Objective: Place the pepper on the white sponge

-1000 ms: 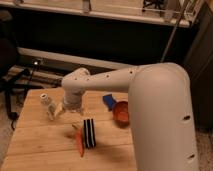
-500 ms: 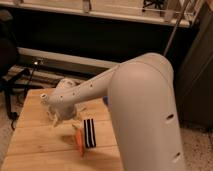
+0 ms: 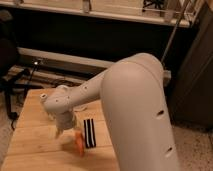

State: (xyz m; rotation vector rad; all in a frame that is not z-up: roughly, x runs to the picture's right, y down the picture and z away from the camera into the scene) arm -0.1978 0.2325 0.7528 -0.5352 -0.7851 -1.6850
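The robot's thick white arm (image 3: 137,115) fills the near right of the view and reaches left over the wooden table (image 3: 30,145). At its end the gripper (image 3: 67,132) hangs low over the table's middle, pointing down, its fingers apart and closed on nothing. It sits right at the far end of the pepper (image 3: 79,145).

The pepper lies flat on the table just left of the black-and-white striped strip (image 3: 89,132), close beside it. Its long axis runs near to far, almost in line with the strip and leaning slightly left at the far end. The near end points at the table's front edge. The far end is hidden by the gripper, so I cannot tell which end bears the stem.

Half a second ago the gripper was higher and further back, clear of the pepper; it has since come down and covered the pepper's far end. The pepper and the strip lie where they lay before. A second ago the arm stood further right and showed more of the table's right part, which it now hides.

Beyond the table a pale ledge (image 3: 70,57) runs along a dark wall, with a black chair (image 3: 7,55) at far left and a grey cabinet (image 3: 197,75) at right.
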